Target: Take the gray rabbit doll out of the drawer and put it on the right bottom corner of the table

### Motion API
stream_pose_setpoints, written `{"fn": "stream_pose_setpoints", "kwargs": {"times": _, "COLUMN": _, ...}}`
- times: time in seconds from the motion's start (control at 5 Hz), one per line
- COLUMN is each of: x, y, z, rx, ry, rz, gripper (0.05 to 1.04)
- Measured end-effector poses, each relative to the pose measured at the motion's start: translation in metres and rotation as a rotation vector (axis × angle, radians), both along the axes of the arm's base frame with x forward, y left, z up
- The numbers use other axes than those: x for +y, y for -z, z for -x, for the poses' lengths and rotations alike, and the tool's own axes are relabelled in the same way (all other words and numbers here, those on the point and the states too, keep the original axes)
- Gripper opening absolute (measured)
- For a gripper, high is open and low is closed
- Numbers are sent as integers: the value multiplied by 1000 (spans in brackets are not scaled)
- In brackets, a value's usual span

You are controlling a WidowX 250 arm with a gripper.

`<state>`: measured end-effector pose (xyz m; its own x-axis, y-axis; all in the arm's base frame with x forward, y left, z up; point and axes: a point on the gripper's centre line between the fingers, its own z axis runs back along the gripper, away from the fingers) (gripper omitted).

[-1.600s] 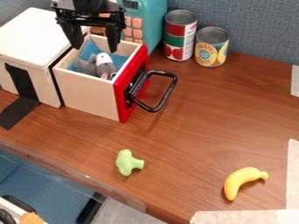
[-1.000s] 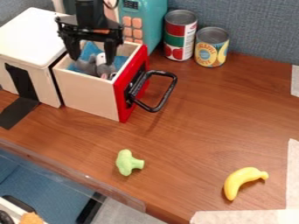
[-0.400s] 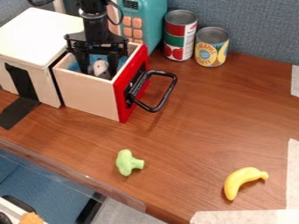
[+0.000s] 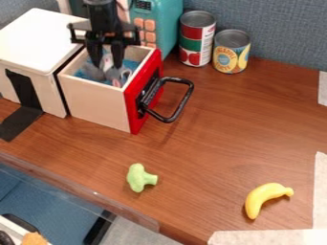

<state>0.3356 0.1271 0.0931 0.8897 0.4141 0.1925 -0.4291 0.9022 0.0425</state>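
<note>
Black and slim, the robot arm (image 4: 105, 16) comes in from the far edge, on the left part of the scene, and it stands almost upright above the open drawer (image 4: 96, 105). Its gripper (image 4: 107, 63) points straight down, and the tips are inside the drawer, lower than the upper edge of the far wall. The two fingers stand close to each other, one at the left and one at the right, and they pinch the gray rabbit doll (image 4: 94, 72) by its pale upper part. The doll is in the drawer, over a blue cloth (image 4: 131, 65); whether it touches the cloth from below, I cannot tell.

The drawer has pale wooden walls and a red front, with a black handle (image 4: 185, 103) that reaches out to the right. At its left is the cabinet (image 4: 48, 33) with a white top, and black tape (image 4: 22, 124) goes down from its side to the table (image 4: 211, 139). Behind the drawer there is a teal toy (image 4: 167, 24) with pink buttons. To the right of this toy, two cans (image 4: 191, 43) stand upright, side by side. A green toy broccoli (image 4: 138, 178) lies on the near part of the table, and a yellow banana (image 4: 263, 197) lies near the right corner, beside pale tape (image 4: 321, 191).
</note>
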Motion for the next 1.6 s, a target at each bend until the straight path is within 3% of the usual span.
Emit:
{"fn": "stream_pose_setpoints", "kwargs": {"times": 0.2, "x": -28, "y": -50, "z": -7, "rx": -105, "ry": 56, "rz": 6, "gripper": 347}}
{"fn": "stream_pose_setpoints", "kwargs": {"times": 0.4, "x": -72, "y": -81, "z": -5, "rx": -187, "ry": 184, "rz": 80, "gripper": 297}}
{"fn": "stream_pose_setpoints", "kwargs": {"times": 0.6, "x": -124, "y": -72, "z": 0, "rx": -172, "ry": 353, "rz": 110, "gripper": 277}}
{"fn": "stream_pose_setpoints", "kwargs": {"times": 0.8, "x": -172, "y": -45, "z": 1, "rx": -102, "ry": 465, "rz": 104, "gripper": 277}}
{"fn": "stream_pose_setpoints", "kwargs": {"times": 1.0, "x": -192, "y": -1, "z": 6, "rx": 14, "ry": 504, "rz": 102, "gripper": 277}}
{"fn": "stream_pose_setpoints", "kwargs": {"times": 1.2, "x": -200, "y": 26, "z": 11, "rx": 60, "ry": 507, "rz": 103, "gripper": 313}}
{"fn": "stream_pose_setpoints", "kwargs": {"times": 1.4, "x": -199, "y": 38, "z": 16, "rx": 58, "ry": 451, "rz": 82, "gripper": 615}}
{"fn": "stream_pose_setpoints", "kwargs": {"times": 1.6, "x": -197, "y": 24, "z": 21, "rx": 18, "ry": 440, "rz": 36, "gripper": 915}}
